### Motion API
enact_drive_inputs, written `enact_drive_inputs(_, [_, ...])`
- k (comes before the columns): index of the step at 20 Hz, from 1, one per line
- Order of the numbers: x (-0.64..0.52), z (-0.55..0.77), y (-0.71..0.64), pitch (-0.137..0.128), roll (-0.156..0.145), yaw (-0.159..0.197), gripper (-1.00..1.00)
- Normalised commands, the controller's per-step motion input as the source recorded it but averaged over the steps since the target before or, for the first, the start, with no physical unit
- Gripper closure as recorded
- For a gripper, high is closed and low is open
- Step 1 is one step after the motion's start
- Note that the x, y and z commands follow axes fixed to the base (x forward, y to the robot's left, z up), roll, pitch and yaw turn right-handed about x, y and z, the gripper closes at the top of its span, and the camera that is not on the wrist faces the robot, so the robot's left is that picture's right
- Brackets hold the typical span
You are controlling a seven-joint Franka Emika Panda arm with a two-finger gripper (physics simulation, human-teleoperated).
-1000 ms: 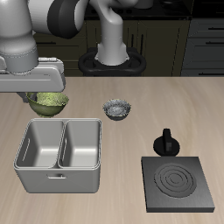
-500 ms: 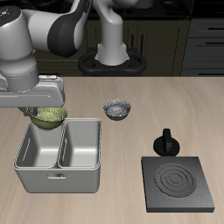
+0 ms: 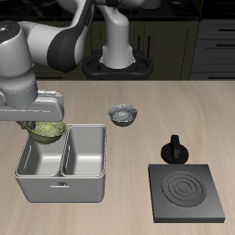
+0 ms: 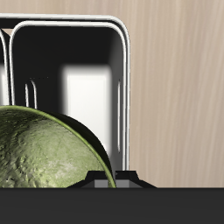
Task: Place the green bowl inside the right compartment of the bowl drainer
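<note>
My gripper (image 3: 44, 121) is shut on the green bowl (image 3: 46, 130), an olive-green round bowl that I hold tilted in the air. The bowl hangs over the back rim of the bowl drainer (image 3: 57, 184), above the well that lies farther from the stove plate. In the wrist view the green bowl (image 4: 42, 150) fills the foreground. Behind it the bowl drainer (image 4: 128, 105) shows an open grey well with nothing in it. The fingertips show at the bottom centre, closed on the bowl's rim.
A grey-silver speckled bowl (image 3: 123, 114) sits on the table behind the drainer's other well. A flat black stove plate (image 3: 186, 192) lies near the front edge, with its black control knob just behind it.
The gripper has carried the green bowl toward the table's front edge and lower, from behind the drainer to over the back rim of its well.
</note>
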Motion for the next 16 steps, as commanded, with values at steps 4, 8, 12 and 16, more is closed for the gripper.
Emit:
enact_drive_inputs(4, [-0.04,-0.06,-0.08,0.029,-0.105,0.046,-1.00])
enact_drive_inputs(8, [0.01,-0.03,-0.07,0.009,-0.004,-0.005,-1.00])
enact_drive_inputs(12, [-0.07,0.09,0.09,-0.019,0.037,-0.008,-1.00])
enact_drive_inputs(16, [-0.12,0.20,0.21,-0.045,0.017,0.002,-1.00])
